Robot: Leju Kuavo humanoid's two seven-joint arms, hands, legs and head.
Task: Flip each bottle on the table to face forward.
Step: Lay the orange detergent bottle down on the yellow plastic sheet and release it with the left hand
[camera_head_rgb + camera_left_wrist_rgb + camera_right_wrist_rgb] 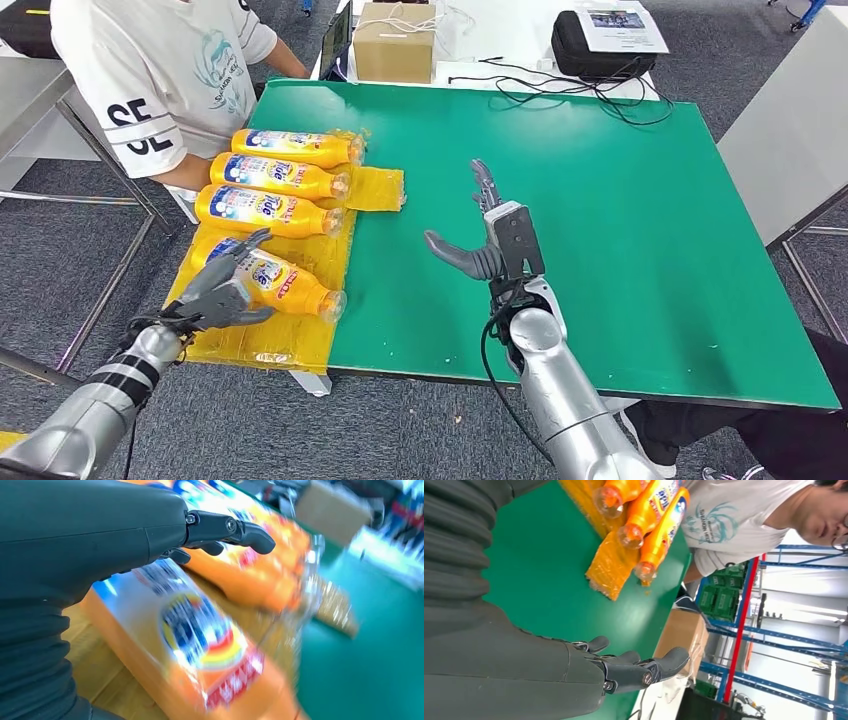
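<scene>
Four orange bottles (pixel 270 205) on table (pixel 600 200)

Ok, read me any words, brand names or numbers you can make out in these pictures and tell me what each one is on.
"Tide": brand on the label of the second orange bottle, and on the third orange bottle.
"SE": large black letters on the person's white shirt.
Nearest bottle, under the left hand: red label text too blurred to read.
Sheet on the black case: too small to read.

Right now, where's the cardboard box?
In the head view, the cardboard box sits beyond the green table's far edge, left of the black bag.
</scene>
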